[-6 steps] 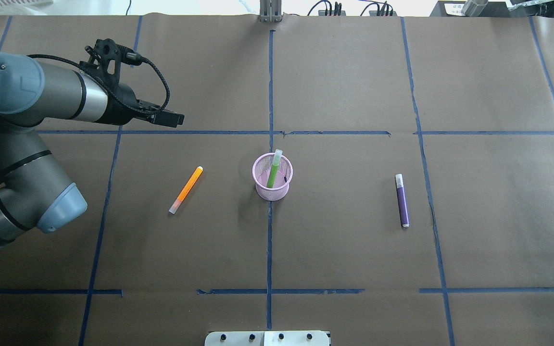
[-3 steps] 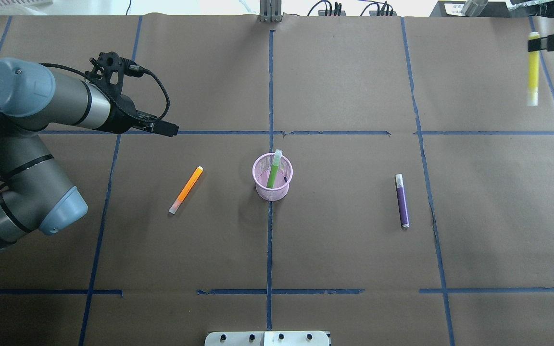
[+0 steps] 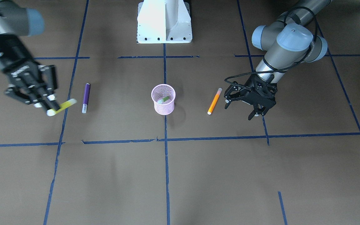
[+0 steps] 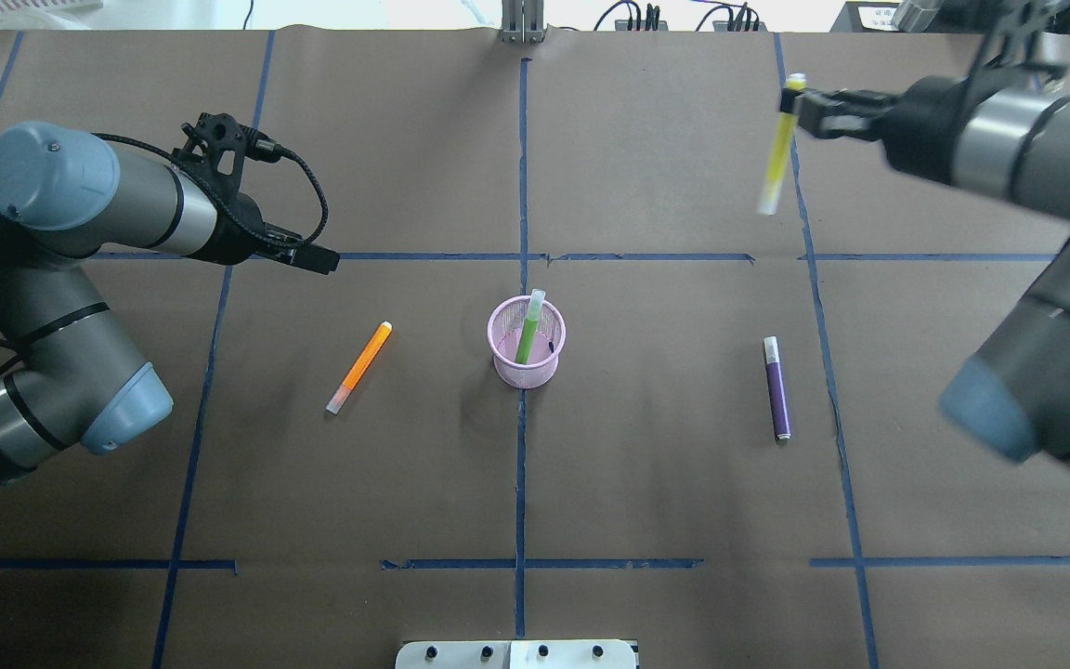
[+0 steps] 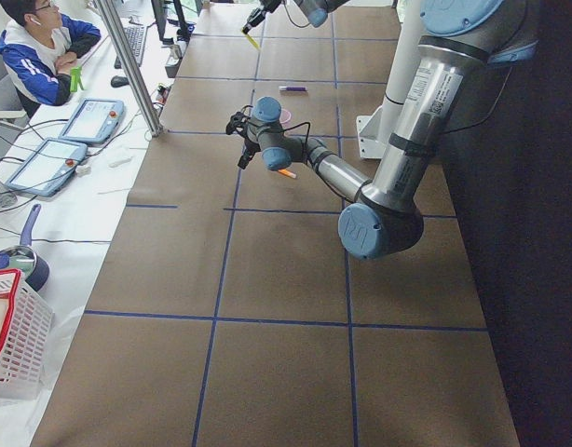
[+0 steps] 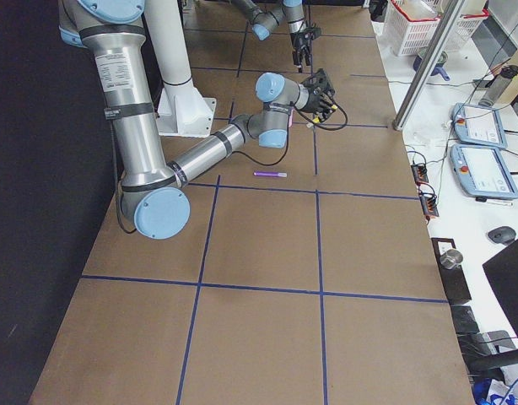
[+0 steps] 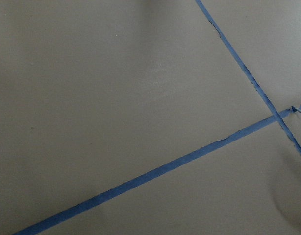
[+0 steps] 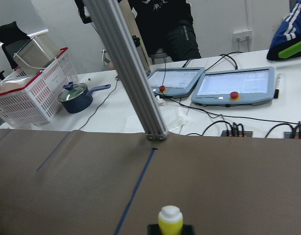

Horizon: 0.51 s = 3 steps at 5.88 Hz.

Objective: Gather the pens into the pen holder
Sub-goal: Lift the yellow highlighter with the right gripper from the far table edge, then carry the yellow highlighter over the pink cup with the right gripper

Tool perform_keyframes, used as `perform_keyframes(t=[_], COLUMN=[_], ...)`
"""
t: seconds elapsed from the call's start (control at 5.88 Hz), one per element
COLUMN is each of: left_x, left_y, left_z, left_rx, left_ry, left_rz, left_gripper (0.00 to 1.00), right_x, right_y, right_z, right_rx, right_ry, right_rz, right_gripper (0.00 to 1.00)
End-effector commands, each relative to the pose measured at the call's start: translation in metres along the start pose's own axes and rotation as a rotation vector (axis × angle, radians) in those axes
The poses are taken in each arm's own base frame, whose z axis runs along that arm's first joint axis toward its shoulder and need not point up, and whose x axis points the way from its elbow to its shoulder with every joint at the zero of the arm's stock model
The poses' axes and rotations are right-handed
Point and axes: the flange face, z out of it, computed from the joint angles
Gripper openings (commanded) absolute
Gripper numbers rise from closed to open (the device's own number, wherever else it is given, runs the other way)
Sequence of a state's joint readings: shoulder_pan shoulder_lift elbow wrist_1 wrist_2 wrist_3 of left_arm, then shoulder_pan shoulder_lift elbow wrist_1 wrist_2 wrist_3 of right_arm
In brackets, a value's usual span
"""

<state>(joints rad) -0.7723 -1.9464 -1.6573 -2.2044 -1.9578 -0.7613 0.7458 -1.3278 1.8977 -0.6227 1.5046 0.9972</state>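
Pens noted as follows. One slim green pen point(image 4: 528, 330) stands inside the small round pink wire-mesh cup point(image 4: 521, 374). It leans against the rim, and its pale cap pokes out above that rim. The cup sits upright on the centre tape line of the brown paper-covered table point(image 4: 665, 483).

A slim orange pen point(image 4: 359, 367) lies flat on my left side, well apart from the cup, with bare paper between them. A slim purple pen point(image 4: 776, 388) lies flat on my right side, also well apart from the cup and near a lengthwise blue tape line.

My right gripper point(image 4: 795, 110) is clamped on a slim yellow pen point(image 4: 778, 153), pinching it near one end. The pen hangs tilted in the air over the far right part of the table, beyond the purple pen and touching nothing below.

My left gripper point(image 3: 240, 110) has its jaws spread wide and carries nothing. It hovers above the paper just beside the orange pen, on the side away from the cup and apart from the pen.
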Motion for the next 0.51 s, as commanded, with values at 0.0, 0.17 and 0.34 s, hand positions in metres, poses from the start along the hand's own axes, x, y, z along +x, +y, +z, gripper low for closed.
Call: perform_keyframes(t=[0.0, 0.17, 0.34], left_x=[-0.002, -0.003, -0.005], left_y=[-0.001, -0.001, 0.0], left_z=[0.006, 0.011, 0.012], left_rx=[-0.007, -0.013, -0.016], left_ry=[-0.004, -0.008, -0.011], left_rz=[-0.002, -0.003, -0.005], left_gripper=[1.0, 1.0, 1.0], right_x=[-0.104, -0.135, -0.172], right_y=[0.083, 0.098, 0.096], right_z=[0.016, 0.027, 0.039], right_rx=[0.094, 0.093, 0.103], right_ry=[-0.02, 0.023, 0.052], right_rz=[0.005, -0.035, -0.06], right_gripper=[0.0, 0.0, 0.0])
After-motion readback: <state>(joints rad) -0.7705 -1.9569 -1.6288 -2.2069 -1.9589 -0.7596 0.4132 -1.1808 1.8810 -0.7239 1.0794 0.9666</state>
